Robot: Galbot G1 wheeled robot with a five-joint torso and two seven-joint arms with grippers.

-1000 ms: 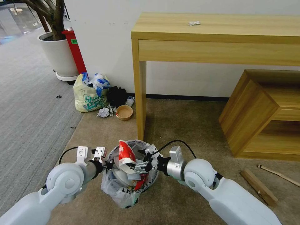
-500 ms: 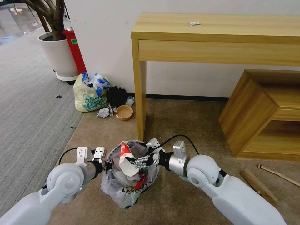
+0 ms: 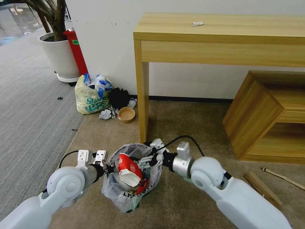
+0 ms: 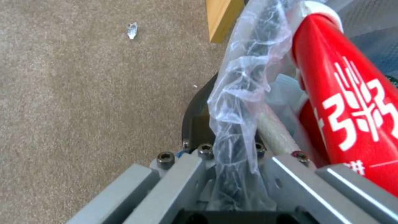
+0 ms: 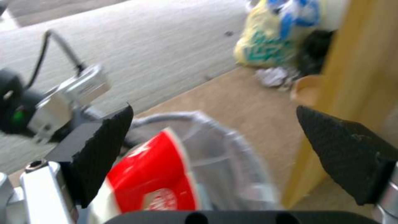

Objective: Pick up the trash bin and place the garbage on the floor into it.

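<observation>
The trash bin [image 3: 122,194], black under a crinkly clear liner, hangs by its near-left rim from my left gripper [image 3: 109,167]. In the left wrist view that gripper [image 4: 236,155] is shut on the rim and liner of the bin [image 4: 197,118]. A crushed red-and-white carton [image 3: 128,168] lies loose on top of the litter inside. My right gripper [image 3: 146,161] hovers at the bin's far-right rim; its fingers [image 5: 104,140] stand wide open with nothing between them, the carton [image 5: 153,177] below. A wooden stick [image 3: 284,178] and a cardboard piece [image 3: 263,190] lie on the beige floor [image 3: 190,127] at right.
A wooden desk's leg [image 3: 143,101] stands just behind the bin. A low wooden cabinet [image 3: 263,117] is at right. By the wall sit a yellowish tied bag [image 3: 90,95], a brown bowl [image 3: 126,114] and a white plant pot [image 3: 60,55]. Grey ribbed carpet [image 3: 28,121] runs along the left.
My right gripper has moved up and away from the red-and-white carton, which dropped from upright to lying in the bin. The left gripper has kept its hold on the rim.
</observation>
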